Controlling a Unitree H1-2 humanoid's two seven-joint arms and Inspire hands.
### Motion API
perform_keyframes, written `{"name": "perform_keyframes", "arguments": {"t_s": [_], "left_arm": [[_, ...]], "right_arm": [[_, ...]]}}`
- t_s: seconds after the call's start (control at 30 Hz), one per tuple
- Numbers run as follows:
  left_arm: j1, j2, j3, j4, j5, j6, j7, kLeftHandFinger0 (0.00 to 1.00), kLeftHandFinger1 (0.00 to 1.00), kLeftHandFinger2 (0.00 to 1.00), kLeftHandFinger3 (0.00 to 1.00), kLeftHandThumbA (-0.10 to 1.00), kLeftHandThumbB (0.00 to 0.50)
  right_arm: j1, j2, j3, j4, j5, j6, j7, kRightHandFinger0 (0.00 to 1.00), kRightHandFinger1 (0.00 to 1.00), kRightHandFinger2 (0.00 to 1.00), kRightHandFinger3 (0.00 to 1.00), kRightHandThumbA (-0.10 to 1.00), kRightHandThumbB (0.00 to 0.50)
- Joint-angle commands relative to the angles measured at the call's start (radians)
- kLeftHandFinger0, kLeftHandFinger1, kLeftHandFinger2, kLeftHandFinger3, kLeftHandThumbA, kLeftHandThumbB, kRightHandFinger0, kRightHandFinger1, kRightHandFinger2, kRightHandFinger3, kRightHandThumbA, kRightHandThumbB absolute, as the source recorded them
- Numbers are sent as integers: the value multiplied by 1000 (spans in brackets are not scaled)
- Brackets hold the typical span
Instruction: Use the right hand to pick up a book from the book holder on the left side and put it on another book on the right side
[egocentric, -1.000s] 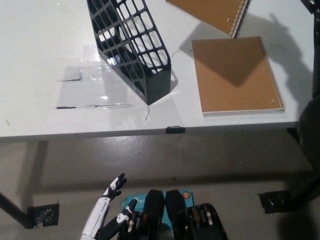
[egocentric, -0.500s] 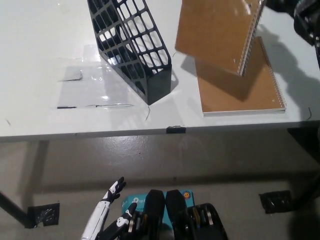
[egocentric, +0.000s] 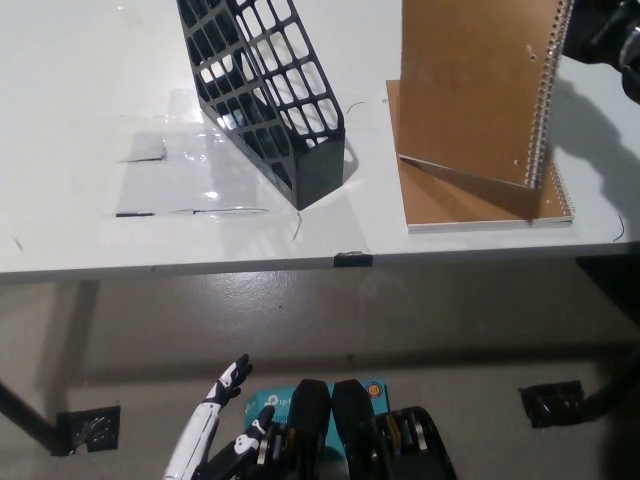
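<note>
A brown spiral-bound book (egocentric: 475, 85) hangs tilted just above a second brown spiral book (egocentric: 470, 205) that lies flat on the white table (egocentric: 80, 90) at the right. My black right hand (egocentric: 605, 35) at the upper right edge is shut on the raised book's spiral side. The raised book covers most of the flat one; its lower edge is close over it, and I cannot tell if they touch. The black mesh book holder (egocentric: 265, 90) stands to the left of the books and looks empty. My white left hand (egocentric: 215, 425) rests low at the bottom left, fingers apart.
A clear plastic sheet (egocentric: 175, 165) lies on the table left of the holder. The table's front edge (egocentric: 300, 265) runs across the middle of the view, with grey floor below it. A black table foot (egocentric: 550, 400) sits on the floor at the lower right.
The right hand has carried the raised book down and to the right, until it stands over the flat book. The left hand has hardly moved.
</note>
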Motion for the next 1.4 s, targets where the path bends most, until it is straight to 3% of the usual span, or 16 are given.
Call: {"name": "perform_keyframes", "arguments": {"t_s": [0.0, 0.07, 0.17, 0.37, 0.4, 0.43, 0.6, 0.73, 1.0, 1.07, 1.2, 1.27, 1.37], "left_arm": [[10, 2, 9, -14, 6, -28, 20, 1000, 1000, 1000, 1000, 748, 174], [9, 1, 9, -13, 4, -29, 19, 1000, 1000, 1000, 1000, 752, 178], [13, -2, 9, -12, 3, -28, 20, 1000, 1000, 1000, 1000, 764, 187], [9, -2, 10, -13, -3, -31, 16, 1000, 1000, 1000, 1000, 743, 177], [8, -2, 11, -13, 2, -28, 19, 995, 1000, 1000, 1000, 748, 181], [8, -1, 10, -15, 4, -23, 18, 995, 1000, 1000, 1000, 751, 181], [10, 0, 9, -17, 7, -24, 18, 997, 1000, 1000, 1000, 759, 178], [5, 1, 11, -6, 0, -35, 17, 998, 1000, 1000, 1000, 756, 181], [0, 2, 10, 0, 7, -35, 20, 983, 990, 992, 1000, 789, 195], [1, 2, 12, -2, 2, -36, 19, 980, 985, 976, 1000, 773, 194], [0, 2, 12, -2, 2, -36, 19, 981, 984, 975, 1000, 772, 194], [-11, 5, 14, 1, 3, -36, 19, 966, 978, 976, 1000, 784, 201], [-10, 4, 15, 1, 3, -36, 18, 964, 978, 977, 1000, 788, 202]], "right_arm": [[-61, -49, -10, -15, 11, -50, 89, 0, 109, 601, 1000, -100, 110], [-57, -54, -7, -12, 3, -52, 80, 0, 139, 615, 1000, -100, 94], [-49, -57, -2, -9, -13, -52, 56, 0, 80, 602, 1000, -100, 60], [-31, -57, 31, -2, -51, -60, 78, 0, 81, 642, 1000, -100, 50], [-28, -54, 40, -1, -62, -63, 67, 0, 96, 643, 1000, -100, 71], [-20, -51, 68, -2, -85, -75, 92, 0, 82, 628, 1000, -100, 49], [1, -37, 125, 0, -121, -116, 90, 0, 0, 534, 1000, -100, 73], [11, -24, 143, 5, -133, -152, 88, 0, 0, 520, 1000, -100, 141], [12, -16, 157, 17, -151, -161, 59, 0, 0, 454, 1000, -100, 132], [12, -5, 161, 18, -168, -198, -9, 0, 0, 550, 1000, -100, 114], [11, -4, 159, 20, -172, -202, -11, 0, 0, 568, 1000, -100, 110], [1, -11, 176, 18, -197, -220, -22, 0, 10, 632, 1000, -100, 63], [0, -10, 176, 19, -200, -222, -22, 0, 10, 637, 1000, -100, 62]]}}
